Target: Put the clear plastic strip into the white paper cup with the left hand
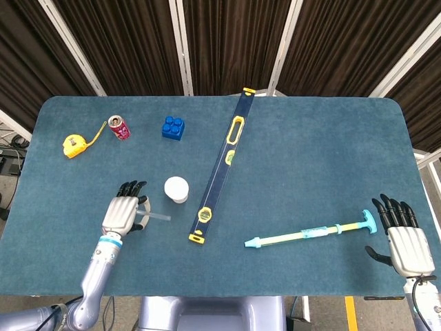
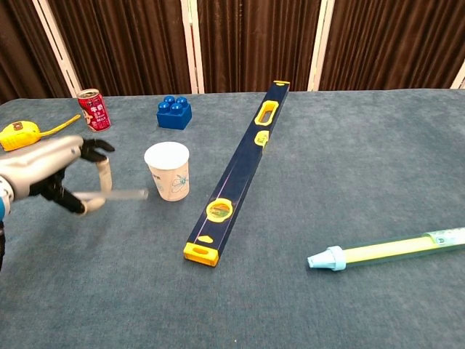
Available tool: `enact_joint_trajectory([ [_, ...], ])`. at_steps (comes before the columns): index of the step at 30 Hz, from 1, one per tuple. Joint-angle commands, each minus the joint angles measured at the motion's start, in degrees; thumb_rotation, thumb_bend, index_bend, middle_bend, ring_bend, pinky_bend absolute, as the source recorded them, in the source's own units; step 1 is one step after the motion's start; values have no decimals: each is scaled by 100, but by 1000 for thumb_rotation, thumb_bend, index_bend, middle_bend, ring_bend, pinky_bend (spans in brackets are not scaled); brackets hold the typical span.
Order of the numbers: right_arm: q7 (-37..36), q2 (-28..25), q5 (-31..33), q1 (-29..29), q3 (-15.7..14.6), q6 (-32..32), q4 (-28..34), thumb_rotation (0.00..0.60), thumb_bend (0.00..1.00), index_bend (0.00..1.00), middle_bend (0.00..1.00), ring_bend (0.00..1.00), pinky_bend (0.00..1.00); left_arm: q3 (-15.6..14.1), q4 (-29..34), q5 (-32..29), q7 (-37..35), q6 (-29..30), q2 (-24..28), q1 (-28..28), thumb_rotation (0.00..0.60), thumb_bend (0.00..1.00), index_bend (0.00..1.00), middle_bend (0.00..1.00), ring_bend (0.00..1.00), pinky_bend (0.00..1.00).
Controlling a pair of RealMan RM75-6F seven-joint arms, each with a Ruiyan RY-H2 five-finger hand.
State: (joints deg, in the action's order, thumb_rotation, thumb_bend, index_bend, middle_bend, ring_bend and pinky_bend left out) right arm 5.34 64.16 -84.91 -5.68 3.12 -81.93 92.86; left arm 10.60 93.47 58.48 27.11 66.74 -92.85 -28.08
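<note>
My left hand point(image 1: 122, 214) point(image 2: 54, 174) pinches the clear plastic strip point(image 2: 120, 195) point(image 1: 158, 218) near its middle and holds it level in the air. The strip's far end points right, close to the side of the white paper cup point(image 2: 168, 170) point(image 1: 176, 189), below its rim. The cup stands upright on the blue cloth, just right of the hand. My right hand point(image 1: 404, 238) is held still above the table at the near right corner with its fingers spread and nothing in it; the chest view does not show it.
A long blue and yellow spirit level point(image 1: 222, 163) lies diagonally right of the cup. A pale blue and yellow syringe-like tube point(image 1: 310, 234) lies near my right hand. At the back left are a red can point(image 1: 119, 127), a yellow tape measure point(image 1: 75, 144) and a blue brick point(image 1: 173, 127).
</note>
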Motion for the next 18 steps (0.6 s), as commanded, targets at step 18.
enact_joint_trajectory([
  [18, -180, -62, 8, -30, -23, 100, 38, 600, 152, 44, 0, 0, 0, 2240, 708, -2312, -2358, -823, -153, -876, 600, 416, 564, 94, 0, 32],
])
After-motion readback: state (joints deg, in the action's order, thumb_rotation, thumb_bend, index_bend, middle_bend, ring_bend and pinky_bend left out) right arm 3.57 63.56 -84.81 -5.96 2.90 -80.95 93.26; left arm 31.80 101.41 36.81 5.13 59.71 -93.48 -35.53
